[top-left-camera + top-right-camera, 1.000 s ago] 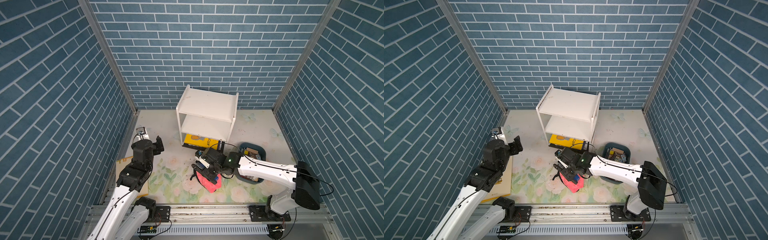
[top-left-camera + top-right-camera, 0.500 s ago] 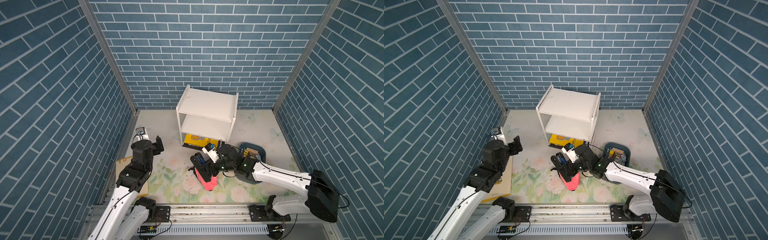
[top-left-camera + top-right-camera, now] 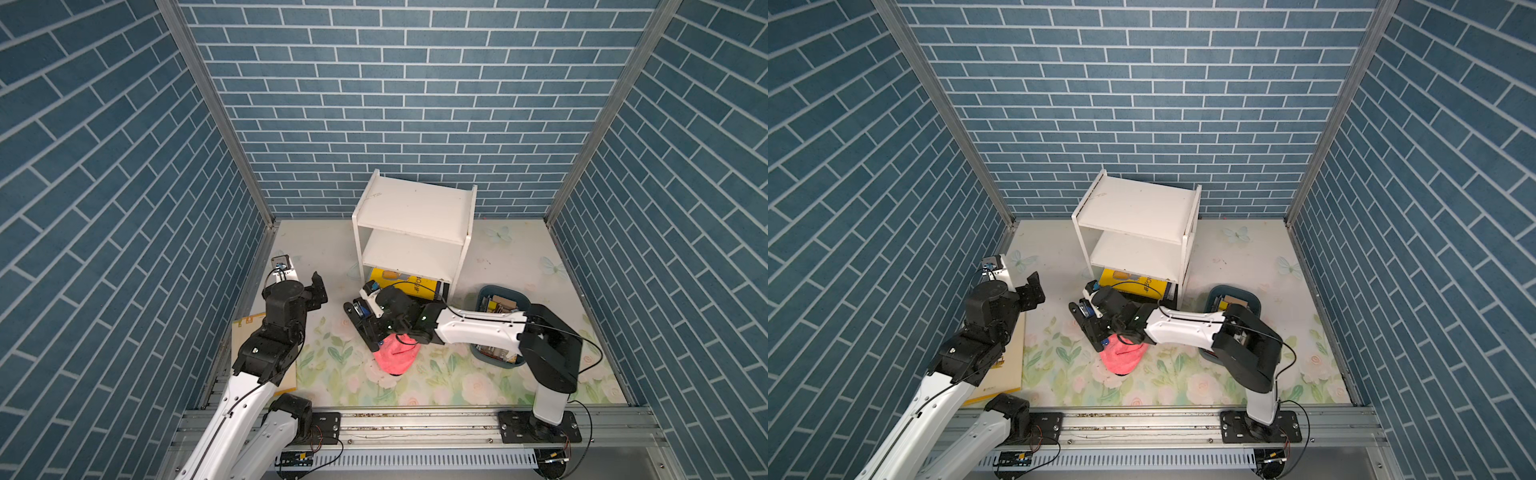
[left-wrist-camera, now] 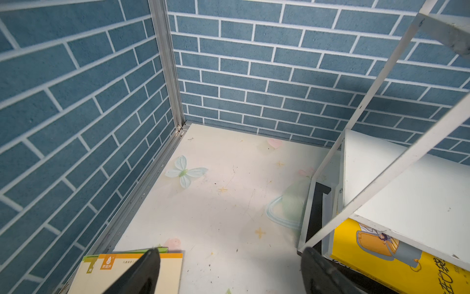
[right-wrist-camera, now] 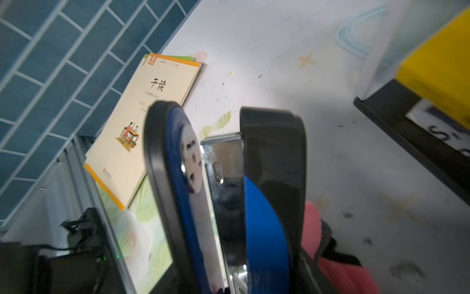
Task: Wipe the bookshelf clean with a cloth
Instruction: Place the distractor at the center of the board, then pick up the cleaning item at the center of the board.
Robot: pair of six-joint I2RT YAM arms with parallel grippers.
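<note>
Left claw point(image 3: 316, 291) wide and empty, right claw point(image 3: 372, 326) clamping a blue stapler point(image 5: 264, 216) beside the cloth point(image 3: 395, 355) lying on the worktop point(image 3: 457, 382) before the bookshelf point(image 3: 415, 208), where a loose hold could drop the stapler.

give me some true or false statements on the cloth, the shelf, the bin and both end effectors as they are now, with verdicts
1. The left end effector is open and holds nothing. True.
2. The fluffy coral-pink cloth lies on the top board of the white two-tier bookshelf. False: it is down at the floral mat, in front of the shelf.
3. A yellow book lies under the bookshelf's lower board. True.
4. The dark blue-grey plastic bin is empty. False: it holds small items.
5. The right end effector grips a blue and black stapler. True.
</note>
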